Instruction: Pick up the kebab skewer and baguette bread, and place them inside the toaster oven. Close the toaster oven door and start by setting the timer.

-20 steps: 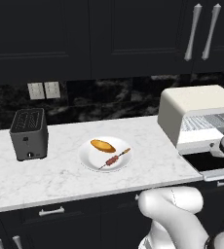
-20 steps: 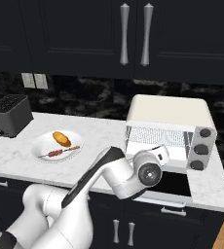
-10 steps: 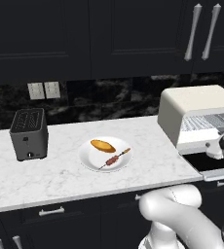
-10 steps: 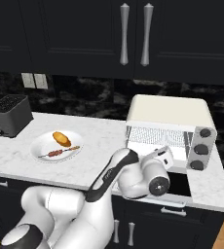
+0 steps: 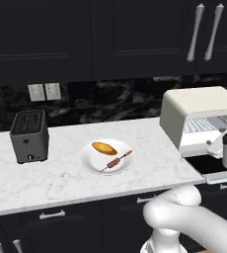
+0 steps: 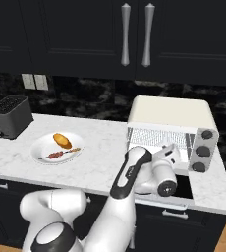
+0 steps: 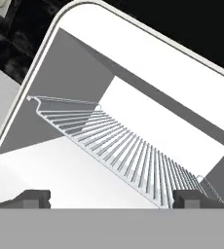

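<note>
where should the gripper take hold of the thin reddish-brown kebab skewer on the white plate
Probably at the middle of the thin reddish-brown kebab skewer, coming straight down from above. It lies flat on the round white plate, slanting beside the golden baguette bread without clearly touching it, so no side approach gets under it. Set the open gripper with its jaws across the stick's width, clear of the bread.

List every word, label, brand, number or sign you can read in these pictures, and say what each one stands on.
No readable text anywhere.
Cream-beige boxy toaster oven: its three dark round knobs carry no legible markings.
Small dark grey slot toaster: a tiny pale dot on its front, too small to read.
White wall outlet plates: blank.
Round white plate, black cabinet doors: no lettering.
</note>
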Robot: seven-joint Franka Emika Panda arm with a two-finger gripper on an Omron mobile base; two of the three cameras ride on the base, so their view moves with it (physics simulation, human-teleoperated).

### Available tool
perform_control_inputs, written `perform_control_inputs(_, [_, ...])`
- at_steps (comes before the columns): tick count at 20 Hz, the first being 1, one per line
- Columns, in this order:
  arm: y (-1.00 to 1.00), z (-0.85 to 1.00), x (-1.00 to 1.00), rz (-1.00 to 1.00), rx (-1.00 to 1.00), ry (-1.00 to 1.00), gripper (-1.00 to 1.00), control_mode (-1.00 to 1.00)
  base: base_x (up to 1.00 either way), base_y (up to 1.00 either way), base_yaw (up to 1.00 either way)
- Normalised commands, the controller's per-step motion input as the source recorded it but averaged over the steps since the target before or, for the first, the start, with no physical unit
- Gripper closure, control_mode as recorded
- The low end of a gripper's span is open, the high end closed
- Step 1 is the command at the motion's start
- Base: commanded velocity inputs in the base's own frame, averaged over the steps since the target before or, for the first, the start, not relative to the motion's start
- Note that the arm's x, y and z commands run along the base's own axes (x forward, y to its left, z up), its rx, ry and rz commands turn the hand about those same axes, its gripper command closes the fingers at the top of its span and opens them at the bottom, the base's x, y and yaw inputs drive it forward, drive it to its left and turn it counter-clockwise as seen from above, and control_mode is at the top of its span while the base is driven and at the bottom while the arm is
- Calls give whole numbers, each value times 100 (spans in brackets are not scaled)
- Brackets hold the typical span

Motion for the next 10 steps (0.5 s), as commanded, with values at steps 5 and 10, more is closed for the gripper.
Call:
perform_control_inputs(5, [-16, -4, 39, 0, -9, 0, -100, -100, 0, 0, 0])
perform_control_inputs(10, [0, -3, 30, 0, -1, 0, -100, -100, 0, 0, 0])
